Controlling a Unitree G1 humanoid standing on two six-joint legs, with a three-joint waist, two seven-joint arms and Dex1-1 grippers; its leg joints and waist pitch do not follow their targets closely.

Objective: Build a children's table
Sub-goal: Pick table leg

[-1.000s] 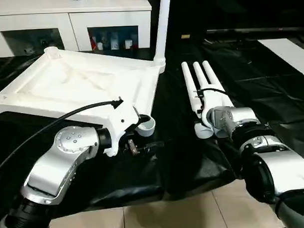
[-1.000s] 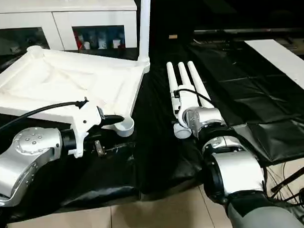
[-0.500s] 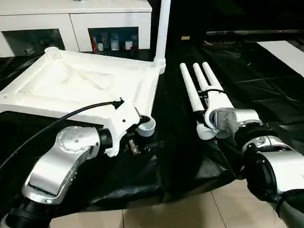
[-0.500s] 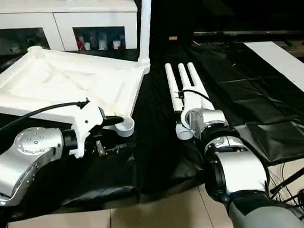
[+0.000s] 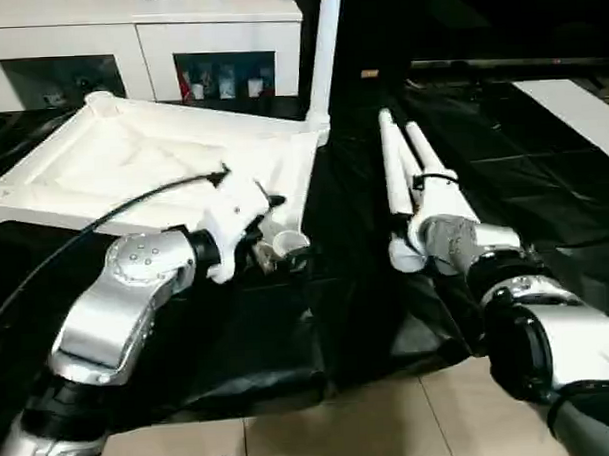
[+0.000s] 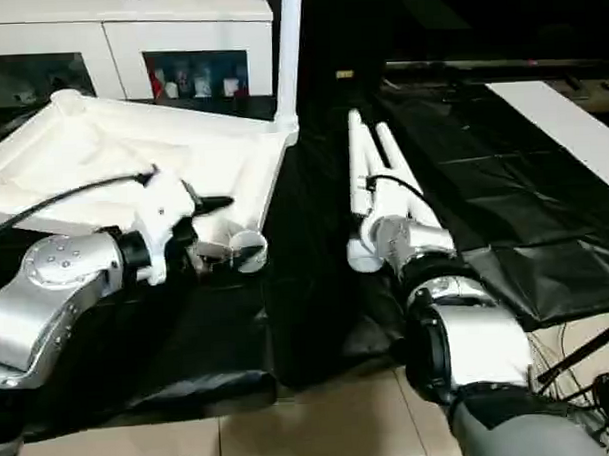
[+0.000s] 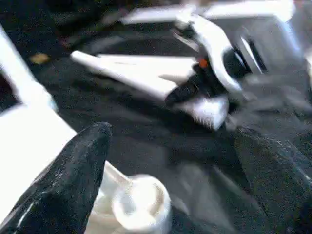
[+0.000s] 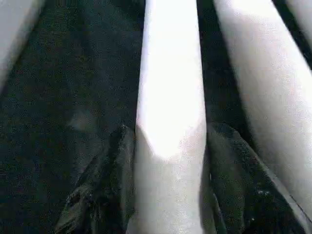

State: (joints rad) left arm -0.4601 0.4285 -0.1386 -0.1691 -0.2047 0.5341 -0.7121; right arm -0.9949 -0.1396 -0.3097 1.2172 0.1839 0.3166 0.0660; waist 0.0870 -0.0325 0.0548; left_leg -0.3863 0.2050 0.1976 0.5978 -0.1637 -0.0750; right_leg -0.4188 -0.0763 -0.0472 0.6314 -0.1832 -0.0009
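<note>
Two black fingers clasping smooth tapered white leg, ribbed tabletop — upturned

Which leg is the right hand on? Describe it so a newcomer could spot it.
Start at the upturned white tabletop on the black-draped table. To its right lie loose white legs. The gripped leg sits between the right hand's two black fingers; its neighbours lie bare.
</note>
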